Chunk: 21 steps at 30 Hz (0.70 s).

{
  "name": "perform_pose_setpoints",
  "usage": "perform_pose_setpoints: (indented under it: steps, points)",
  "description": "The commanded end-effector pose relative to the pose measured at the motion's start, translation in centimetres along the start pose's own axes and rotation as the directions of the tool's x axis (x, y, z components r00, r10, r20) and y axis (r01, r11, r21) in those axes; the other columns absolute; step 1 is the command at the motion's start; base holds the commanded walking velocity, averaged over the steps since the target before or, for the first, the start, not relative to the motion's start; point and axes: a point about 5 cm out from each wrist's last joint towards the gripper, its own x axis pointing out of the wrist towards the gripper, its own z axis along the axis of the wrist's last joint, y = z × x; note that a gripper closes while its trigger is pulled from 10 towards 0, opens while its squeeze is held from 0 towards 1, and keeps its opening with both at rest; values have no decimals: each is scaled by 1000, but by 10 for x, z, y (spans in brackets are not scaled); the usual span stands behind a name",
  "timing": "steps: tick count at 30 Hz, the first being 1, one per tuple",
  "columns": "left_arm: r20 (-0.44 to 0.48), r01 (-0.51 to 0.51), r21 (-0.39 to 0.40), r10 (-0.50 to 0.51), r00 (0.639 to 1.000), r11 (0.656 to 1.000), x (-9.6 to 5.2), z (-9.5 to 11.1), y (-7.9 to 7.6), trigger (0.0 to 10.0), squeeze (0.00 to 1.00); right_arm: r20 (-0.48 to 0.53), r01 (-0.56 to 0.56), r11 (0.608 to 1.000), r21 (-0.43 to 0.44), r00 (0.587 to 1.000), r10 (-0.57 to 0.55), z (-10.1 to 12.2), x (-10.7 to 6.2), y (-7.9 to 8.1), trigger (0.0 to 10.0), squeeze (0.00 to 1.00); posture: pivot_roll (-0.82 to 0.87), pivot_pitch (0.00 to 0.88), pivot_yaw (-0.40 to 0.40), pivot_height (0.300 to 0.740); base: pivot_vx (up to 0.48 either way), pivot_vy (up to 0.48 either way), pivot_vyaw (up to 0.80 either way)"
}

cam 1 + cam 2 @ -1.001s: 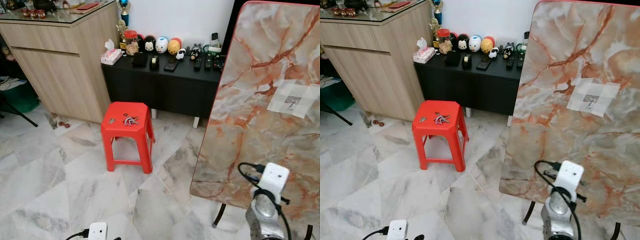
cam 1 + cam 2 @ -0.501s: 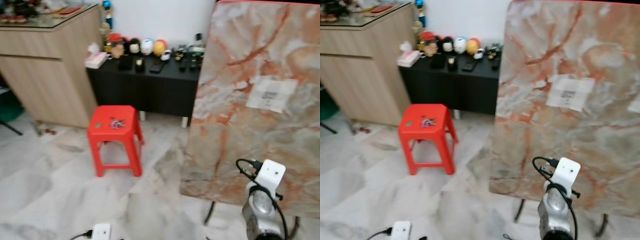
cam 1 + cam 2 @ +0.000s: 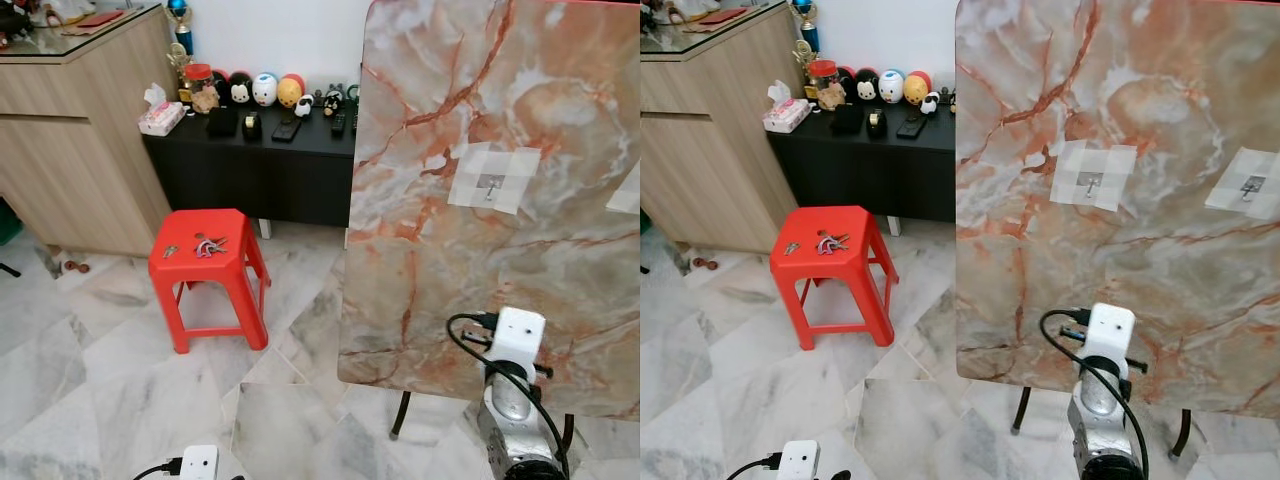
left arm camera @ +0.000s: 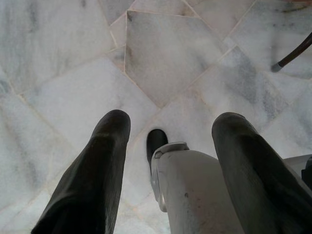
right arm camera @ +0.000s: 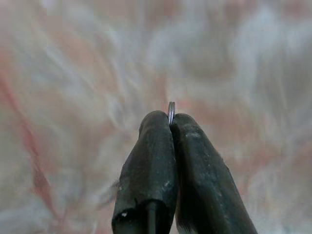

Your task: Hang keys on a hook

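A thin metal key ring (image 5: 171, 109) is being pinched by the right gripper (image 5: 169, 121) at frame centre; the left gripper (image 4: 170, 141) is being held spread.

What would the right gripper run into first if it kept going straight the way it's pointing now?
Most likely the marbled board. The right gripper, shut on a thin metal ring, points at its blurred orange-veined surface with nothing between them. How far off it is I cannot tell.

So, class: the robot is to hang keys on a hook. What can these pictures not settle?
- Right gripper: a thin metal ring pokes out; the fingers hide any key below.
- Keys on the red stool: too small to count.
- Hooks on the marble board: too small for shape.
- Board's far side: cut off by the edge.
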Motion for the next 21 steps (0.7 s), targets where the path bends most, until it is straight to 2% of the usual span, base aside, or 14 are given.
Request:
perform_pose_setpoints:
  steps: [1, 2, 3, 5, 8, 9, 21]
  points:
    - [-11, -7, 2, 7, 1000, 1000, -1, -2, 3, 10000, 0, 124, 28, 998, -61, 992, -20, 25, 9, -1, 10000, 0, 80, 28, -18, 740, 0, 0, 0]
    - [-11, -7, 2, 7, 1000, 1000, -1, -2, 3, 10000, 0, 140, 37, 996, -75, 990, -26, 27, 9, -2, 10000, 0, 81, 27, -19, 740, 0, 0, 0]
    - [-12, -7, 5, 7, 1000, 1000, -1, -2, 3, 10000, 0, 200, 83, 982, -171, 979, -48, 35, 11, -5, 10000, 0, 83, 23, -20, 740, 0, 0, 0]
    - [-13, -8, 4, 8, 1000, 1000, -1, -2, 3, 10000, 0, 239, 126, 968, -216, 968, -73, 41, 13, -9, 10000, 0, 85, 22, -20, 740, 0, 0, 0]
    - [-15, -7, 3, 7, 1000, 1000, -1, -3, 3, 10000, 0, 284, 180, 954, -238, 953, -109, 48, 14, -14, 10000, 0, 85, 21, -21, 740, 0, 0, 0]
    - [-17, -8, 3, 8, 1000, 1000, -1, -3, 4, 10000, 0, 364, 217, 928, -304, 926, -97, 59, 14, -14, 10000, 0, 84, 23, -22, 740, 0, 0, 0]
    - [-29, -17, -6, 17, 999, 1000, -3, -7, 8, 10000, 0, 479, 298, 865, -403, 874, -78, 75, 16, -5, 10000, 0, 85, 50, -22, 740, 0, 0, 0]
